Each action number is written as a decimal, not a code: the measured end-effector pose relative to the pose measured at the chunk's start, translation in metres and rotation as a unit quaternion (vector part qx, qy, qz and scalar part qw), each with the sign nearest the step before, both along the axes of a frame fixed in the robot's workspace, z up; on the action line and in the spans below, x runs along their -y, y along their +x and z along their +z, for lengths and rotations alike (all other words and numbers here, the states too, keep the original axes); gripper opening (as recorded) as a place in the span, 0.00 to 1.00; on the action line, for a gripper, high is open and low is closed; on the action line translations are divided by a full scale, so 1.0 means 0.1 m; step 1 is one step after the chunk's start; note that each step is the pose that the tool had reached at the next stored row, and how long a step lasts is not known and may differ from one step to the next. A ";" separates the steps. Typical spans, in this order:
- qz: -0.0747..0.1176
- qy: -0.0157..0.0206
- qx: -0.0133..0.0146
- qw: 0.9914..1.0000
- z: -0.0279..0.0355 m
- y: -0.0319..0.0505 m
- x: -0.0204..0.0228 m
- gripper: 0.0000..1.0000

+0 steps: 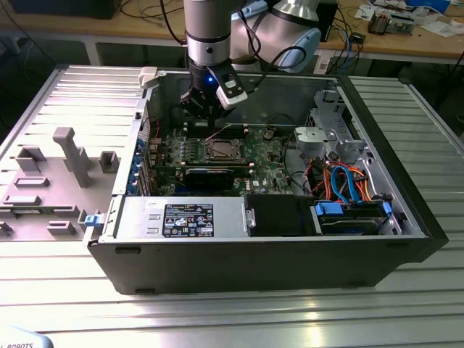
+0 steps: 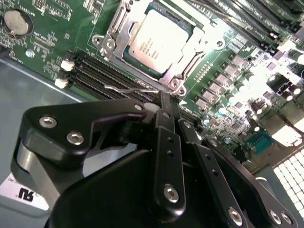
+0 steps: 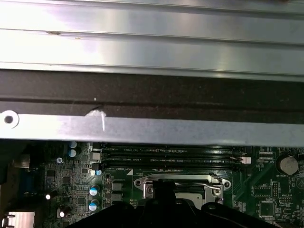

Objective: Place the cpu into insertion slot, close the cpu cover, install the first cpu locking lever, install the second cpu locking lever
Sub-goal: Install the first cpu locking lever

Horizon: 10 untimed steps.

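Observation:
The cpu (image 2: 156,40) lies flat in the insertion slot (image 1: 221,150), its silvery top showing through the window of the cpu cover (image 2: 112,38), which lies closed over it. A thin wire locking lever (image 2: 128,89) sticks out beside the socket's corner, lifted off the board. My gripper (image 2: 167,97) is shut, its tips right at that wire; I cannot tell whether they clamp it. In the exterior view the gripper (image 1: 205,116) hangs just behind the socket inside the open computer case. In the first wrist view the cover (image 3: 142,183) sits just ahead of the dark gripper (image 3: 164,192).
Rows of black memory slots (image 2: 102,71) run next to the socket. The case's back wall (image 3: 152,128) stands close behind the gripper. A coin battery (image 2: 16,21), a power supply (image 1: 181,217), blue cables (image 1: 348,181) and a grey parts fixture (image 1: 58,167) lie around.

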<state>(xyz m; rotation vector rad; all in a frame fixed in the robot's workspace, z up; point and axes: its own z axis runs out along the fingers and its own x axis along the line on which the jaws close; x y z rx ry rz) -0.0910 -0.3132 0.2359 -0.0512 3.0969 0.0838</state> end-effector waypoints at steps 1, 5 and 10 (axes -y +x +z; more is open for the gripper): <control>0.000 0.000 0.000 1.000 0.000 0.000 0.000 0.11; 0.000 0.000 0.000 1.000 -0.001 0.002 0.000 0.11; 0.000 0.000 0.000 1.000 -0.001 0.003 0.000 0.11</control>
